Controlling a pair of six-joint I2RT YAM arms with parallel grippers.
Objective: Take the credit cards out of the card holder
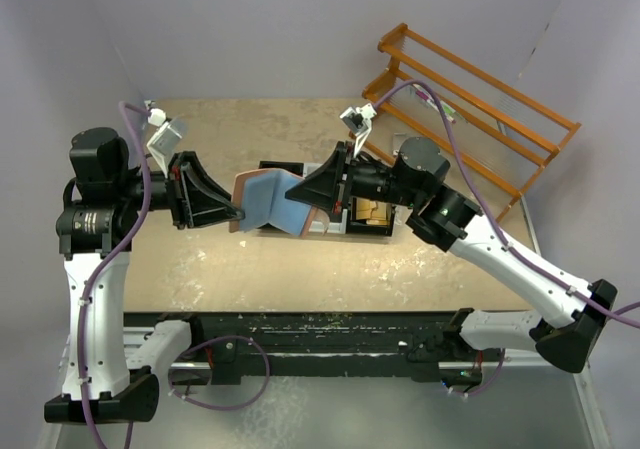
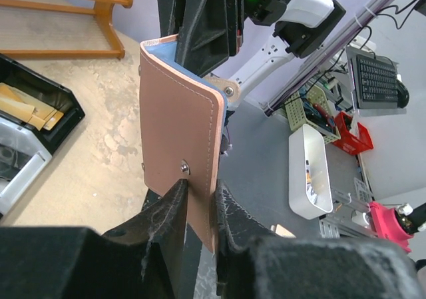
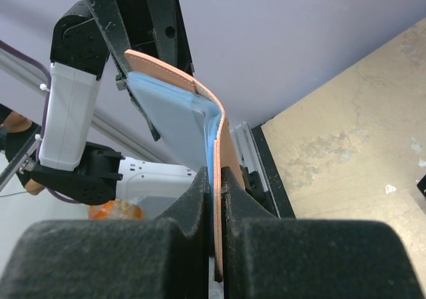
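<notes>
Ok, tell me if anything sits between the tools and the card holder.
Nothing visible does. The left tool is closing on one flap of the card holder and the right tool pinches the other, holding it partly open. No cards show in the blue lining.

top: we look down from above and behind, far off, whole table (image 1: 300, 269) in frame | left wrist: we sit close, looking past its own fingers (image 2: 166, 212) toward the right arm (image 2: 303, 6) | right wrist: close, facing the left arm (image 3: 66, 112) | shared: card holder (image 1: 268, 201), all three
</notes>
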